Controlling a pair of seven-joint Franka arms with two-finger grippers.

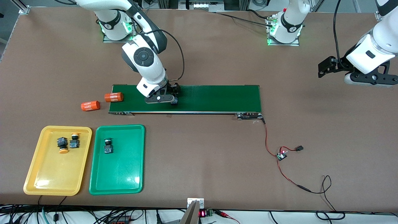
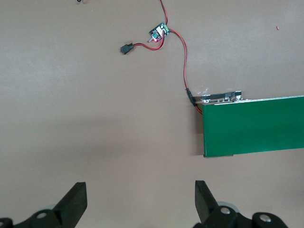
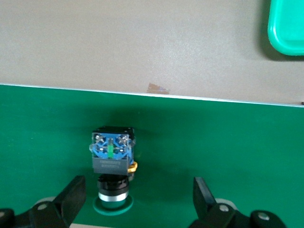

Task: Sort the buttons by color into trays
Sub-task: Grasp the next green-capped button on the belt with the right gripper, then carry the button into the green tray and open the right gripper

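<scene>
Sorting looks mostly finished: the shallow yellow plastic tray (image 1: pixel 37 174) holds two black-and-blue push-button switches with round yellow-orange caps, one (image 1: pixel 62 145) with its cap lying toward the front camera, the other (image 1: pixel 74 140) just beside it. The shallow green plastic tray (image 1: pixel 124 177) next to it, toward the left arm's end, holds one green-capped switch (image 1: pixel 108 146). The fourth switch, a green-capped one (image 3: pixel 111 164), lies on its side on the long dark-green conveyor belt (image 1: pixel 217 98), so by my reading only this one is left to carry to the green tray.

The right gripper (image 1: pixel 169 100) is low over the belt at that last switch, its black fingers (image 3: pixel 73 194) spread wide on either side of the switch with clear gaps, not clamped on it. The pick, I judge, has not yet been made.

The left gripper (image 2: pixel 140 202) waits above bare brown tabletop, off the belt's end toward the left arm's end of the table, its jaws wide apart and holding nothing.

Two orange cylinders with white numbers, one (image 1: pixel 113 97) at the belt's end nearest the right arm and one (image 1: pixel 90 106) just off it, seem outside the sort
</scene>
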